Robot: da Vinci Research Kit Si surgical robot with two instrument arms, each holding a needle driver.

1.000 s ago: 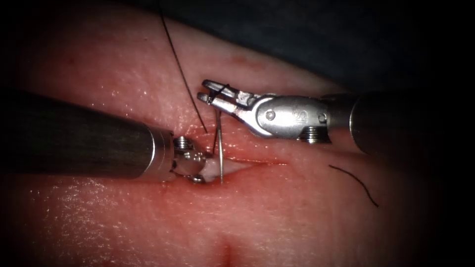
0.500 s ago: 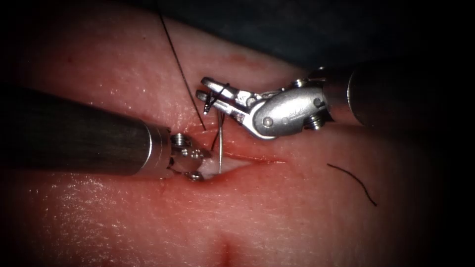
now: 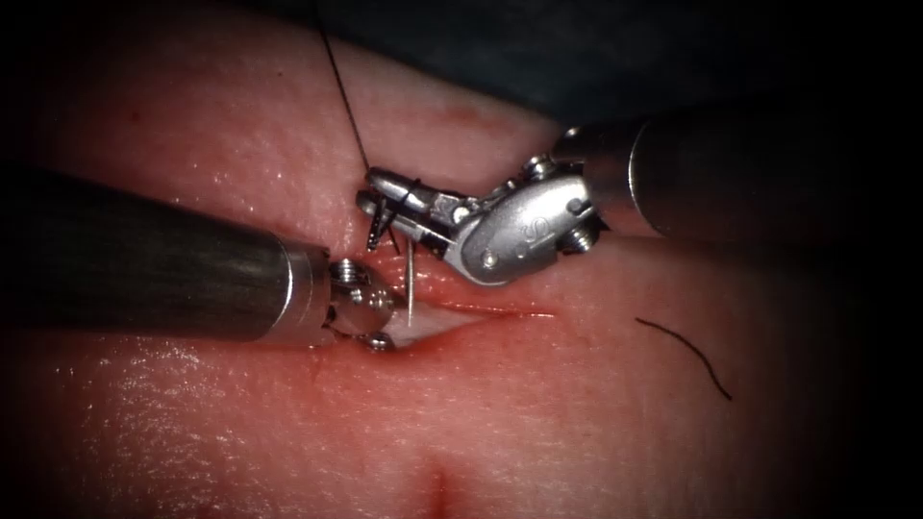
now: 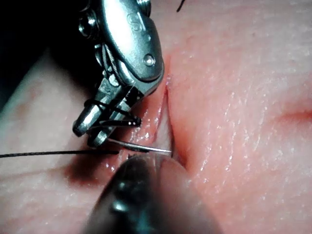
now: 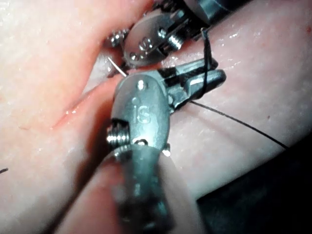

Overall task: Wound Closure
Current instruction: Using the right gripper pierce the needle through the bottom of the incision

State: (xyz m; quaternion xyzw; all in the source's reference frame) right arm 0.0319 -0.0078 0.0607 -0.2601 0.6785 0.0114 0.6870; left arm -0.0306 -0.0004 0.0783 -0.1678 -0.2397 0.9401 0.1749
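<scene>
The tissue [image 3: 240, 423] has a cut [image 3: 500, 312] running left to right, spread at its left end with pale flesh showing. My right tool [image 3: 367, 189] is open, with no needle between its jaws. The needle lies below the jaws with its tip at the open cut, beside my left tool [image 3: 380, 322], whose tip rests against the cut's edge. Thread [image 3: 341, 86] wraps the right jaws and runs up and away. From the left wrist view, the needle lies outside the right tool's open jaws, pointing at the cut. I cannot tell whether the tip is in the tissue.
A short loose piece of thread [image 3: 687, 351] lies on the tissue to the right, on the near side of the cut. Red fluid lines the cut. Dark cloth [image 3: 577, 58] lies behind the tissue's far edge.
My right tool has swung left and turned at its wrist, and the needle has moved left and upward. The needle tip has come back from the near lip to the open cut. The left tool has stayed put.
</scene>
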